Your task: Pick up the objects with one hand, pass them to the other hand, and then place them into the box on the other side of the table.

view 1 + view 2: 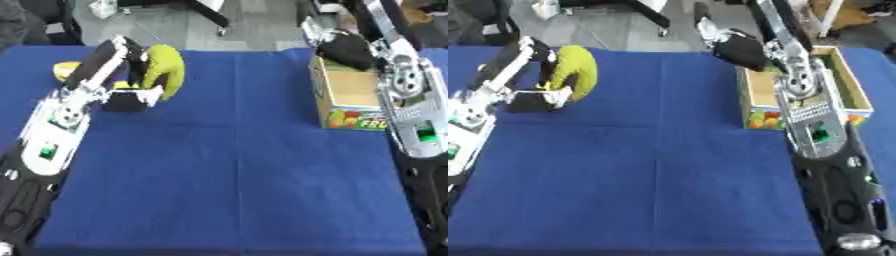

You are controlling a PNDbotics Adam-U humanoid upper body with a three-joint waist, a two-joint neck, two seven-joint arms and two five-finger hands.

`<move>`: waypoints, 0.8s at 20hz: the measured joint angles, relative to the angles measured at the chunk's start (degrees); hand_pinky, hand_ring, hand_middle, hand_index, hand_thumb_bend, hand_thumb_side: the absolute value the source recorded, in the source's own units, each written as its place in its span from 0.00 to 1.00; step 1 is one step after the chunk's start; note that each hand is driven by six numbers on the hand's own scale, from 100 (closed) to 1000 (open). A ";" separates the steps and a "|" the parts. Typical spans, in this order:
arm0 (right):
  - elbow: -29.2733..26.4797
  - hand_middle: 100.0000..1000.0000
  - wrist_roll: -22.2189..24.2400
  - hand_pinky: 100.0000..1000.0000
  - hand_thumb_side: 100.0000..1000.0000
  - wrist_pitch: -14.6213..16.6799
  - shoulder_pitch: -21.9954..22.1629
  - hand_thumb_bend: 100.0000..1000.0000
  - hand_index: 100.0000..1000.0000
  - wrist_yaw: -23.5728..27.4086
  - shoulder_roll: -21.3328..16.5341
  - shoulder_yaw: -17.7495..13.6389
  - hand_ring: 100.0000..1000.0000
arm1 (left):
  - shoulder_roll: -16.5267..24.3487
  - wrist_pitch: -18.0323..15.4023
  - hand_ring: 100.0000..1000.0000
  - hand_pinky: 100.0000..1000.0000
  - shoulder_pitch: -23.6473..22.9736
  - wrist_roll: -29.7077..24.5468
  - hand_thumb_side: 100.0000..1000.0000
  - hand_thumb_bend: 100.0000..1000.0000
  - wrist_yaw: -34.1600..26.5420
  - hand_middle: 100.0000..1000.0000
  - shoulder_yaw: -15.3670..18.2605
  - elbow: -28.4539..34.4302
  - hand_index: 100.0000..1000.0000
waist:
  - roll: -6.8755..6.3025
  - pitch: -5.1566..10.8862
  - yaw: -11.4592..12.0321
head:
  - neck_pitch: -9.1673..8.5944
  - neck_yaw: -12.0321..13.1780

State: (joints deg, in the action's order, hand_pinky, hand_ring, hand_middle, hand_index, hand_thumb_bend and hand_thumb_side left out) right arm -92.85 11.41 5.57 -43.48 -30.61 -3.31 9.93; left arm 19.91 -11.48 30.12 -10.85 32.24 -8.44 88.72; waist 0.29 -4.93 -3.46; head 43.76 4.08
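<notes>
Left eye view: left hand (pixel 131 95) has its fingers curled round the yellow-green object (pixel 164 70) at the far left, long axis upright. Right hand (pixel 741 50) hovers beside the box (pixel 754 92); its fingers cannot be told.

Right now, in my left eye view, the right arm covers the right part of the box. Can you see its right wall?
Observer: Yes. In the right eye view the box shows its whole right wall, beyond the right arm.
Operator: Is there table beyond that wall?
Observer: Yes, a strip of the blue table cloth shows to the right of it.
Operator: And inside the box?
Observer: A narrow dark-green strip shows beside that wall; I cannot tell what it is.
</notes>
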 measured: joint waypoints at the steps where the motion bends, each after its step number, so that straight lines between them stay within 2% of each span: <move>1: 0.19 0.80 0.82 0.79 0.32 0.36 -0.44 0.08 0.91 -1.40 1.24 0.78 0.73 | -0.71 -0.47 0.14 0.46 0.31 -0.02 0.10 0.00 0.38 0.11 -0.39 -0.40 0.26 | 0.00 0.00 0.00 | -0.01 -0.10; 8: 1.95 0.80 5.42 0.79 0.32 3.24 -2.19 0.08 0.92 -6.58 7.63 5.36 0.73 | -4.48 -3.98 0.15 0.46 2.07 0.76 0.11 0.00 1.28 0.11 -2.11 -3.19 0.26 | 0.00 0.00 0.40 | -0.02 -0.62; 16: 2.82 0.80 7.63 0.79 0.33 3.95 -2.30 0.10 0.92 -7.05 9.61 6.38 0.73 | -6.29 -6.73 0.15 0.47 2.72 2.93 0.10 0.00 1.68 0.11 -2.70 -4.79 0.26 | 0.22 0.00 0.63 | -0.03 -0.60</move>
State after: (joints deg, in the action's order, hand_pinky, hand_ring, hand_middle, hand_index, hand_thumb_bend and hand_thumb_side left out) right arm -90.03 19.04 9.51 -45.78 -37.66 6.30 16.32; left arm 13.62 -18.21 32.84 -7.92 33.93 -11.14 83.93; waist 0.51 -4.93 -2.83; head 43.73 3.48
